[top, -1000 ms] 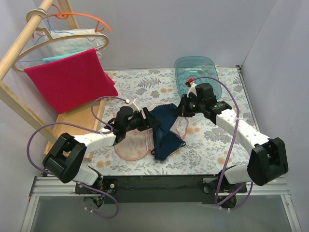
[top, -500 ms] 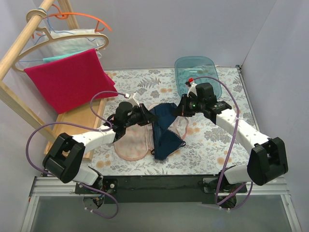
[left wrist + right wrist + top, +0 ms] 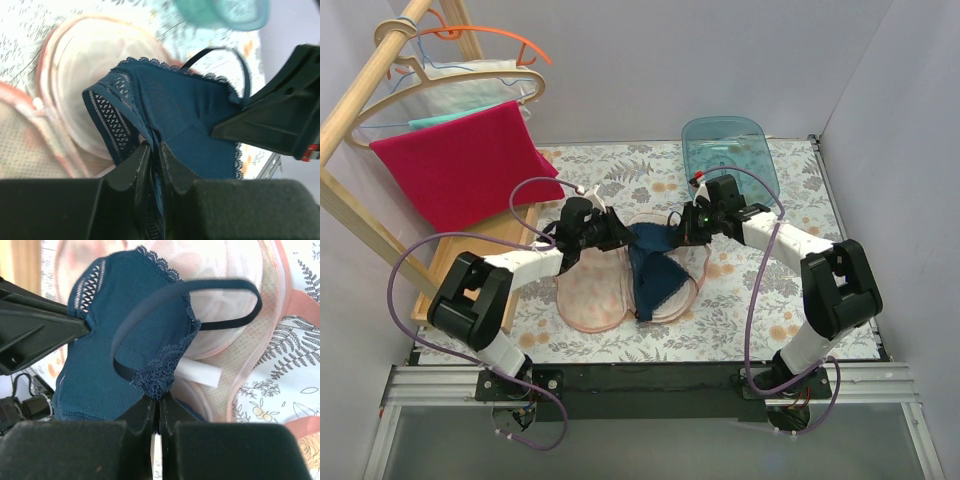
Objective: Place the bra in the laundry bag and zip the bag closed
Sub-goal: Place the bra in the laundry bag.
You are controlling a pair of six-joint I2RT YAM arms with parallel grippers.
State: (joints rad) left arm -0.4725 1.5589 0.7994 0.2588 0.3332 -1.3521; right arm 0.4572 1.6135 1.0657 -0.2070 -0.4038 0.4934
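Observation:
The dark navy bra (image 3: 655, 262) hangs stretched between both grippers above the open peach-pink laundry bag (image 3: 592, 296). My left gripper (image 3: 617, 234) is shut on the bra's lace side band (image 3: 107, 112), its jaws pinching blue fabric. My right gripper (image 3: 678, 226) is shut on the lace corner (image 3: 156, 379) where the thin strap (image 3: 197, 287) joins the cup. The lower cup droops onto the bag's right half (image 3: 672, 292). The bag's pale mesh lining (image 3: 95, 60) shows beneath the bra (image 3: 195, 107), and its pink edge (image 3: 287, 295) curves beside a white tag (image 3: 199, 372).
A translucent teal tub (image 3: 725, 148) stands at the back right, close behind my right arm. A wooden rack (image 3: 380, 75) with hangers and a red towel (image 3: 465, 165) fills the left side. Its wooden base board (image 3: 475, 262) lies beside my left arm. A floral cloth (image 3: 760, 290) covers the table.
My left gripper closed on the bra's side band. The bra is still spread over the bag's right half, trailing toward the front.

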